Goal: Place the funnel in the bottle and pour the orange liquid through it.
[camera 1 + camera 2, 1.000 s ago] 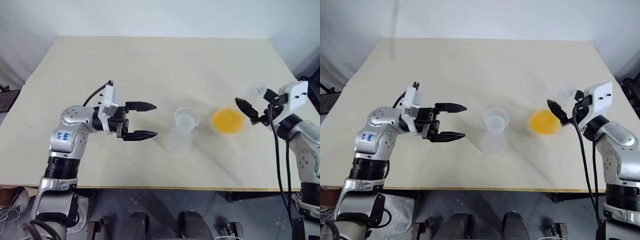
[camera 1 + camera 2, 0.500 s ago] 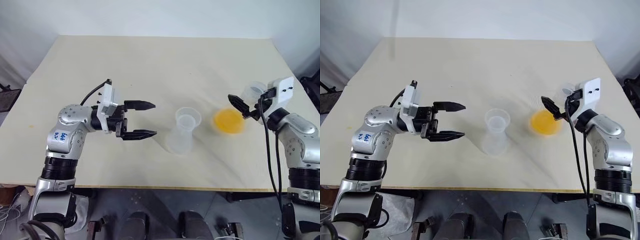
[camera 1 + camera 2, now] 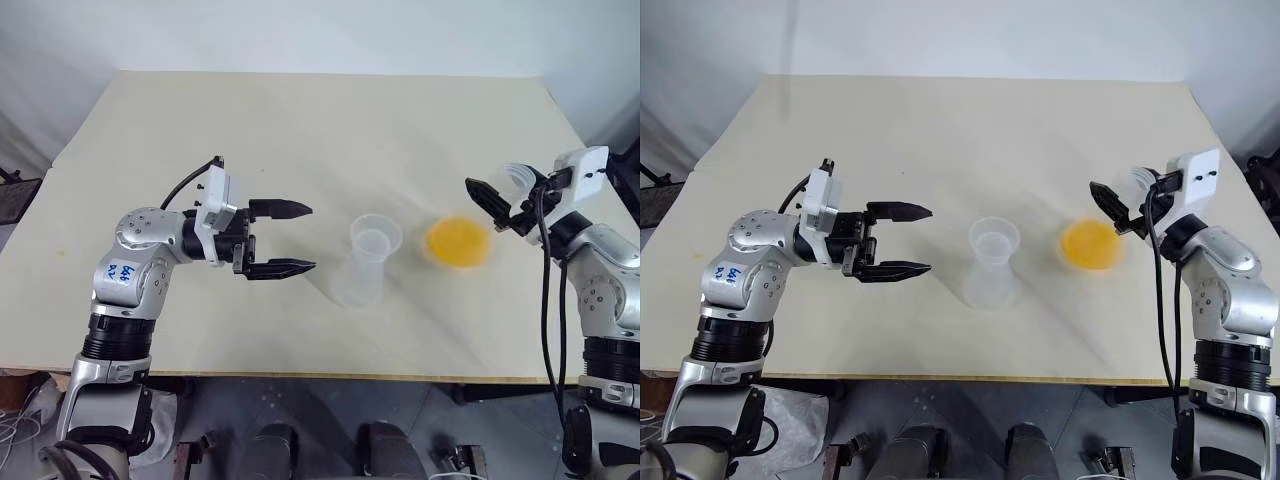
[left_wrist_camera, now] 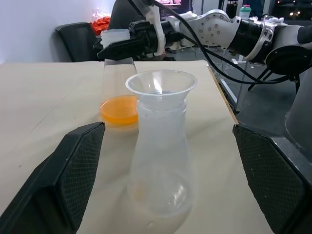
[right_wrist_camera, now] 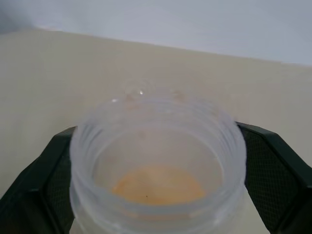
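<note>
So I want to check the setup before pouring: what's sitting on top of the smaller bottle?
The funnel already sits in the neck of the bottle, its clear cone flaring above the rim. Its stem runs down inside the neck and is too see-through to make out.

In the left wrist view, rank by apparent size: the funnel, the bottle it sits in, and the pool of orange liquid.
1. bottle, largest.
2. funnel, seated in the bottle's neck.
3. orange liquid, smallest, though it lies farther from the camera, so its true size against the funnel is unsure.
</note>
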`<state>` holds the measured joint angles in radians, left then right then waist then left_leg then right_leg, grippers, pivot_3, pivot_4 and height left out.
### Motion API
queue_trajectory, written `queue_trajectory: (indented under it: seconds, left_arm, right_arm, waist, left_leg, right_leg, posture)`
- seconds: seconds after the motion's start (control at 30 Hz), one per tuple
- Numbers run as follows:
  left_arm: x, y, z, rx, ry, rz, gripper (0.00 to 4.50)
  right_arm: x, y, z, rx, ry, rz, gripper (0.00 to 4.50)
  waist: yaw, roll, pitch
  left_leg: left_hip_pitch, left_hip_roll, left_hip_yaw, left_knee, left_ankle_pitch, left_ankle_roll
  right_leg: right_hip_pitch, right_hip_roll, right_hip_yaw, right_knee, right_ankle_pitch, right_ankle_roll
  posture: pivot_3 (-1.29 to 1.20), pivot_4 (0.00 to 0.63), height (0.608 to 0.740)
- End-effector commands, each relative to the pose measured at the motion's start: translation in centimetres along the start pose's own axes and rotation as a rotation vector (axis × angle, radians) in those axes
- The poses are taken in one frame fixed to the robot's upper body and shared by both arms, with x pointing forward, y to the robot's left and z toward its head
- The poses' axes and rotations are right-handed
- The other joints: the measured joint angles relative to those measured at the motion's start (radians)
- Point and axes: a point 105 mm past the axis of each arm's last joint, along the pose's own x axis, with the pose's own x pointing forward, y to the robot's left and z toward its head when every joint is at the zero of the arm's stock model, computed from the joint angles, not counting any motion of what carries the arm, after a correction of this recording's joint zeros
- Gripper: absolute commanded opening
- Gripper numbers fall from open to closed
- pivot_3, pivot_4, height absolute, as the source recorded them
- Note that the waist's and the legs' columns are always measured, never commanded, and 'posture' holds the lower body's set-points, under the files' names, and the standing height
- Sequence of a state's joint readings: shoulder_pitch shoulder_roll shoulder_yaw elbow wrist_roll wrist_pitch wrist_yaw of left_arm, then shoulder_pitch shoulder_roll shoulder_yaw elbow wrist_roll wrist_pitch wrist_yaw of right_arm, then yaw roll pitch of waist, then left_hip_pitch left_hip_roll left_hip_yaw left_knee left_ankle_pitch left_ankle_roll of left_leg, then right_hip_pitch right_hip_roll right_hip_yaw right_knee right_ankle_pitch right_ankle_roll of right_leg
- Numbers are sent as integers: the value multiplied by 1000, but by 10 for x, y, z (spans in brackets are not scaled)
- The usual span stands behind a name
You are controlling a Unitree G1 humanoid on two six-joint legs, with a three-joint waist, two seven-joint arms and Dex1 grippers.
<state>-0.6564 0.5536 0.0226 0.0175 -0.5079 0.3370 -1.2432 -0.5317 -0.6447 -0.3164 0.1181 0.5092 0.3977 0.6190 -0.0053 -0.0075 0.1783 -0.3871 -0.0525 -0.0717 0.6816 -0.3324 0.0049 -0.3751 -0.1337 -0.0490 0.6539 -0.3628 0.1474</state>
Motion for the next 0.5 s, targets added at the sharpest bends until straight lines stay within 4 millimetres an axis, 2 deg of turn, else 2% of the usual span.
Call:
queue_trajectory:
  seconds: [0.03,0.5]
  left_arm:
    - [-2,0,9,33,-16,0,4463]
    - [-3,1,9,35,-13,3,4463]
  right_arm:
    - [-5,-2,14,-24,-41,-3,4500]
    - [-7,-1,6,-26,-10,-3,4500]
  waist:
    - [0,0,0]
    - [0,0,0]
  left_leg:
    - [0,0,0,0,0,0]
    - [0,0,0,0,0,0]
  right_leg:
    - [0,0,0,0,0,0]
    - [0,0,0,0,0,0]
  posture:
    - [0,150,740]
    - [0,150,740]
